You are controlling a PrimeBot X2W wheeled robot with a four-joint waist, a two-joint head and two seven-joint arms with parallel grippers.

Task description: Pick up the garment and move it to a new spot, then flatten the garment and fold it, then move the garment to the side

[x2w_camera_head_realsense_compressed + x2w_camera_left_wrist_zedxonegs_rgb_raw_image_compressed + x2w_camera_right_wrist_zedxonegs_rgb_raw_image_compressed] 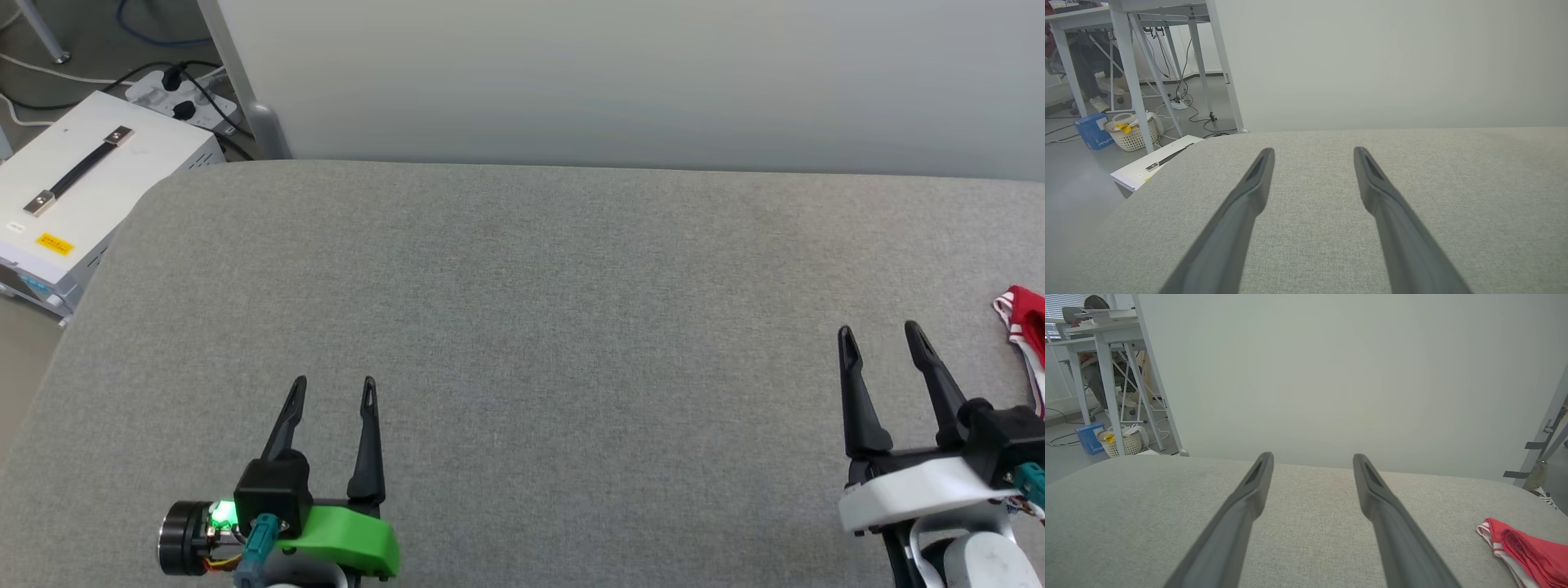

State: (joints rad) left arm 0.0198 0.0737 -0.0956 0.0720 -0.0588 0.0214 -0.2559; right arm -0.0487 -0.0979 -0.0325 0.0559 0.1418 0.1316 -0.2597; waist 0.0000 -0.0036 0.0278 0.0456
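Our right gripper [880, 328] and left gripper [335, 380] hung with fingers spread, empty; the red jersey [1024, 322] lay bunched near the right one, untouched, so we judged every step remained.

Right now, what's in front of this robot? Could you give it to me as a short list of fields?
surface: grey cushion, with a pale panel behind it
clothing: red shirt with striped trim, bunched at the cushion's right edge, partly cut off by the head view
left arm: left end effector open, empty
right arm: right end effector open, empty, beside the shirt, not touching
off to the left: white box with a black handle
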